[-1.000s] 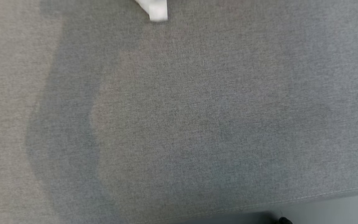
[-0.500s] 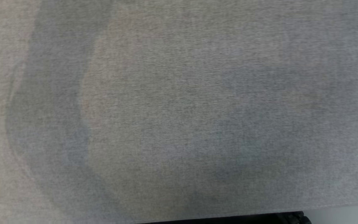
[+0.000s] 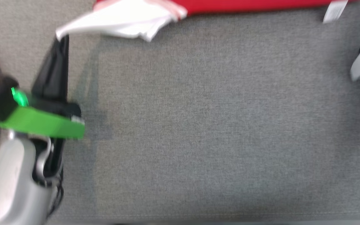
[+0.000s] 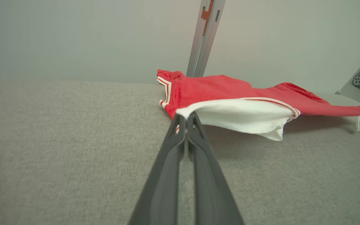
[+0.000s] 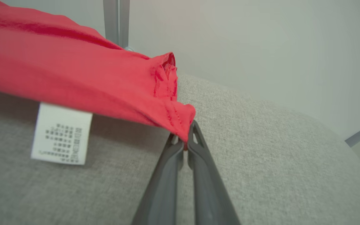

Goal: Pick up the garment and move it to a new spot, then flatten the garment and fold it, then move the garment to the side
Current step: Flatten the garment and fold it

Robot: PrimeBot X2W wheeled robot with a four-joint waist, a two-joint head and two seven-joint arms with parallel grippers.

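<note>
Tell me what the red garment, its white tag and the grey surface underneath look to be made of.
The red garment: thin, smooth knit, probably synthetic sportswear; slight sheen, soft drape, stitched hem.
The white tag: likely woven or papery care label; flat, stiff, printed with dark characters.
The grey surface: coarse woven upholstery fabric, matte; visible heathered weave.

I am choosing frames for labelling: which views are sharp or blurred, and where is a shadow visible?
Head view: motion-blurred, the left fingers and garment smeared. Left wrist view: sharp, with a soft shadow on the grey surface under the lifted garment. Right wrist view: right fingers sharp, the label slightly soft.
</note>
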